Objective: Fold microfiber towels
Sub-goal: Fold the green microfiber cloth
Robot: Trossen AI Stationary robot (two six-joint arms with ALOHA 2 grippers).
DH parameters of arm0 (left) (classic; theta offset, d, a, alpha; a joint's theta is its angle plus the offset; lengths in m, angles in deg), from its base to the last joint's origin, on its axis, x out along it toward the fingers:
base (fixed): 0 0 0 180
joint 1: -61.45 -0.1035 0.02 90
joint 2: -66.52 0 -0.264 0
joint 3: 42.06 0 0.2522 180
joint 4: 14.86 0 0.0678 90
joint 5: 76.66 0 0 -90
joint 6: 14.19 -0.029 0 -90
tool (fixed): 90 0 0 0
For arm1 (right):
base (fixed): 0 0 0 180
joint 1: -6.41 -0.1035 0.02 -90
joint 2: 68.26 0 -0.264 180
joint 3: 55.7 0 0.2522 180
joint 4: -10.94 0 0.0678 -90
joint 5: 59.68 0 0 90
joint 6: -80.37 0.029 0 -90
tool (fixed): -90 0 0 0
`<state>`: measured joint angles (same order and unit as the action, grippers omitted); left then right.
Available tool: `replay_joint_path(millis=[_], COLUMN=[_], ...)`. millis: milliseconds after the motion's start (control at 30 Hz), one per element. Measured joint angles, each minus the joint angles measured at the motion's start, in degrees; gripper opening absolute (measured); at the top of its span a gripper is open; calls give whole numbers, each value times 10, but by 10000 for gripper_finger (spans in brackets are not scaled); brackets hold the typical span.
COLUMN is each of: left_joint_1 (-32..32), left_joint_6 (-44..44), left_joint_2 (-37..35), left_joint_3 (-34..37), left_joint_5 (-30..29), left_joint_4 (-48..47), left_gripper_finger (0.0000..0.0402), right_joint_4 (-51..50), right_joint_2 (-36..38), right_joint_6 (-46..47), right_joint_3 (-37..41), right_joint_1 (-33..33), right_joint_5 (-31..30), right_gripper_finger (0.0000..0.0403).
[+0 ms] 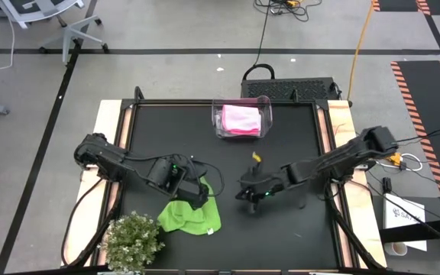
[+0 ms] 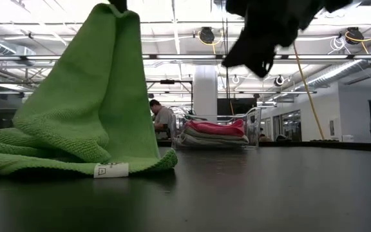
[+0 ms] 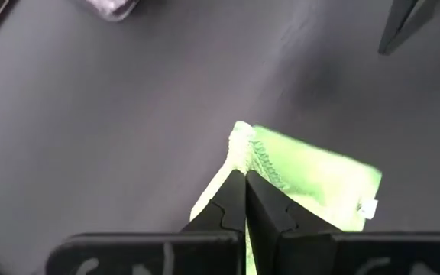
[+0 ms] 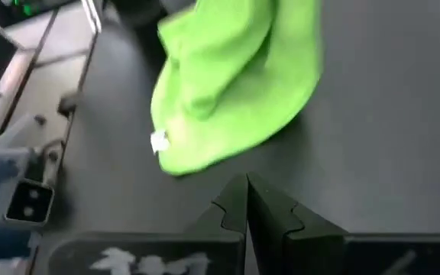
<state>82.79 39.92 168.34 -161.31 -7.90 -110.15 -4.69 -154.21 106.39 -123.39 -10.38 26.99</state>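
A lime green microfiber towel [image 1: 191,216] sits at the table's near left and is pulled up into a peak [image 2: 111,26]. My left gripper [image 1: 202,202] is shut on the top of that peak. My right gripper [image 1: 244,197] hangs shut and empty over the middle of the table, to the right of the towel and clear of it [image 4: 247,182]. A pink towel [image 1: 241,118] lies folded in a clear bin [image 1: 218,122] at the far edge. My left gripper pinches a bunched edge of the green towel [image 3: 242,147] between its two fingers, coming steeply from above. The towel hangs below the fingers like a tent. Its lower part with the white label [image 2: 110,169] lies on the table. One layer or several, I cannot tell.
A small green bushy plant [image 1: 132,243] stands at the near left corner, close to the towel. The bin [image 2: 250,122] stands at the far middle. Dark bare tabletop [image 1: 289,237] lies to the right of the towel and under my right gripper.
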Motion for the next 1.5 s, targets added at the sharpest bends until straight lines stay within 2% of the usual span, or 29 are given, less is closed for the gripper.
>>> replay_joint_path(millis=[133,267,533,767,933,1167,1333,1400,1500], left_joint_1=[-1,-1,0,7,11,13,13,12,12], left_joint_6=[0,-14,-44,-44,-25,-26,-28,-30,-34], left_joint_2=[0,0,0,-31,-74,-117,-119,-119,-119], left_joint_3=[0,0,0,0,0,0,0,0,0], left_joint_5=[21,36,65,65,58,43,41,40,40], left_joint_4=[-33,-39,-43,-45,-33,6,8,8,8], left_gripper_finger=[1,3,3,2,3,2,2,2,2], right_joint_4=[42,99,249,295,320,420,420,422,415], right_joint_2=[-70,-129,-220,-271,-275,-273,-274,-274,-263], right_joint_6=[25,45,93,108,95,93,91,90,95], right_joint_3=[0,0,0,0,0,0,-8,-14,-16], right_joint_1=[-2,-2,13,28,47,78,82,82,85], right_joint_5=[56,124,125,124,118,108,110,135,205], right_gripper_finger=[2,25,111,164,168,163,163,163,163])
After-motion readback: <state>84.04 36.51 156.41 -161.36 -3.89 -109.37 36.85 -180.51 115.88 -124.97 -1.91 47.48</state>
